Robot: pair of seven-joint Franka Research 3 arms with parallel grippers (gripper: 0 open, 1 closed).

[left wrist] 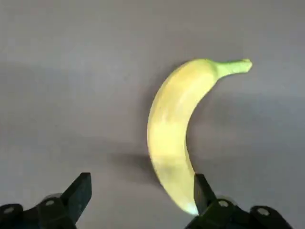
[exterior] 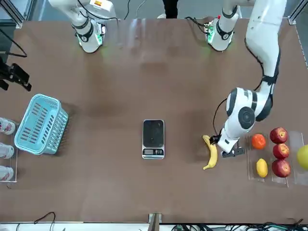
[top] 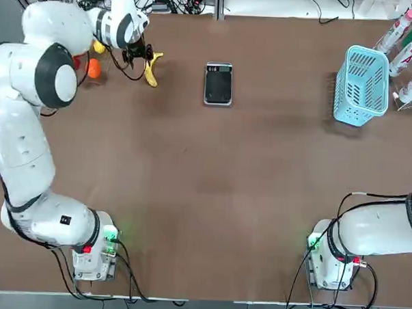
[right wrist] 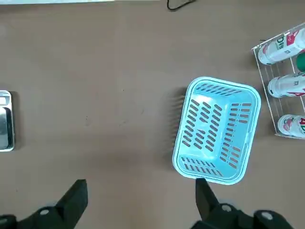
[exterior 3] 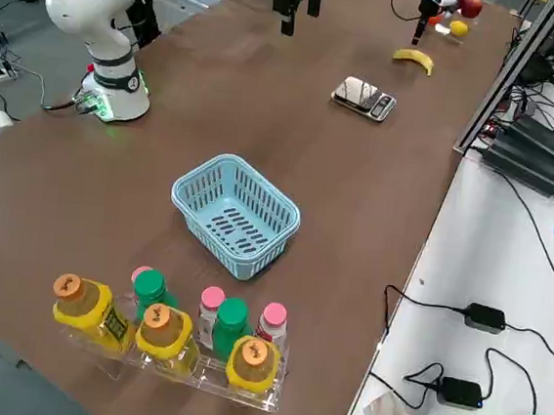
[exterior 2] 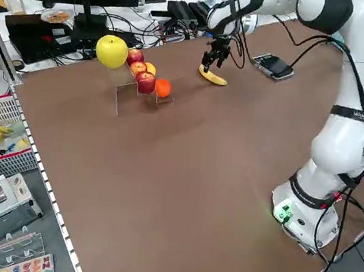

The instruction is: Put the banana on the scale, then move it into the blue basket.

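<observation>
Your left gripper (left wrist: 138,202) hangs over the far left part of the table (top: 191,181), its fingers spread wide and gripping nothing; one fingertip (left wrist: 200,188) sits right at the blunt end of the banana (left wrist: 178,138), the other (left wrist: 78,191) well clear of it over bare tabletop. You will find the banana lying flat on the table, at about 9 o'clock from the scale (top: 218,83) in the top view, near it but apart. Just beyond the banana, at its 9 o'clock, fruit (an orange (top: 93,67) and a yellow piece among them) sits on a clear stand. Your blue basket (top: 361,86) lies at 3 o'clock from the scale, well apart from it, with bottles (top: 409,40) in a rack just beside it. Your right gripper (right wrist: 140,205) is raised above the table with fingers spread wide and empty; its wrist view looks down on the basket and one end of the scale.
</observation>
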